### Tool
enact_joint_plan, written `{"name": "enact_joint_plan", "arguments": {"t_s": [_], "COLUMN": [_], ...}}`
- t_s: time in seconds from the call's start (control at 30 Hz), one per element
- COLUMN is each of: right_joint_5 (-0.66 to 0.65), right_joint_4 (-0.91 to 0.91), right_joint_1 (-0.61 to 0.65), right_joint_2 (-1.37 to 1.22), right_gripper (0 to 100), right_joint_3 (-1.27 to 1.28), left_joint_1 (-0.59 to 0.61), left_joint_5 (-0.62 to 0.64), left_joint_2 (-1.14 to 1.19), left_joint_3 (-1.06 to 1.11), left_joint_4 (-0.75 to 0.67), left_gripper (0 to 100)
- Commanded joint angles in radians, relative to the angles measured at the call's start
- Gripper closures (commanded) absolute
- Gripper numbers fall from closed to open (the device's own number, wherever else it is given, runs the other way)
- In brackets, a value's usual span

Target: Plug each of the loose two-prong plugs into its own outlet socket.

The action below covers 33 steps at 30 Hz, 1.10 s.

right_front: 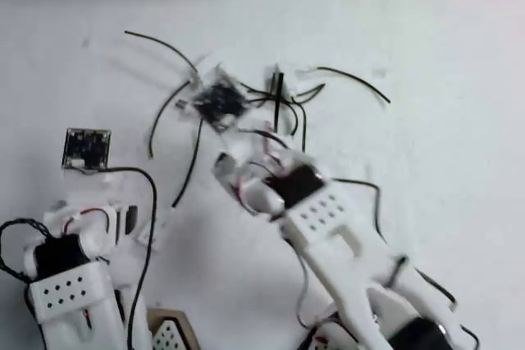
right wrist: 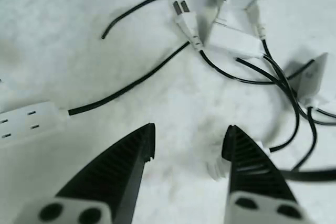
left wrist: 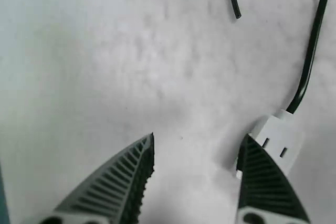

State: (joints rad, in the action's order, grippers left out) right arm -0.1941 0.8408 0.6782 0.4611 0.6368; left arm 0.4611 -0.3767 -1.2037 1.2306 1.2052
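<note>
My left gripper hangs open just above the white table. A white outlet socket with a black cord lies against the outer side of one of its fingers. My right gripper is open too, low over the table short of the cord tangle. Beyond it lies a loose white two-prong plug, prongs pointing away. White outlet blocks sit close behind that plug. Another outlet socket lies off to one side. Something small and white peeks out beside one right finger.
Black cords fan out from the tangle across the middle of the table. The small square circuit board at the left is the left arm's wrist camera. The right arm stretches in from the lower right.
</note>
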Motion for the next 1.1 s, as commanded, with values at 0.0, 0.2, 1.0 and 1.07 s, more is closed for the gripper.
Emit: {"name": "enact_joint_plan", "arguments": {"t_s": [0.0,0.2,1.0,1.07], "right_joint_5": [-0.002,-0.011,-0.014,-0.069], "right_joint_4": [-0.028,-0.179,-0.266,-0.271], "right_joint_1": [0.041,0.053,-0.048,-0.045], "right_joint_2": [-0.189,-0.556,-1.221,-1.242], "right_gripper": [79.0,79.0,81.3,89.1], "right_joint_3": [-0.186,-0.411,-0.985,-0.987], "left_joint_1": [0.018,0.018,0.018,0.018], "left_joint_5": [0.002,-0.034,-0.043,-0.043], "left_joint_2": [-0.027,-0.03,-0.03,-0.03], "left_joint_3": [0.089,0.123,0.149,0.149], "left_joint_4": [-0.1,-0.114,-0.121,-0.121], "left_gripper": [74,74,74,74]}}
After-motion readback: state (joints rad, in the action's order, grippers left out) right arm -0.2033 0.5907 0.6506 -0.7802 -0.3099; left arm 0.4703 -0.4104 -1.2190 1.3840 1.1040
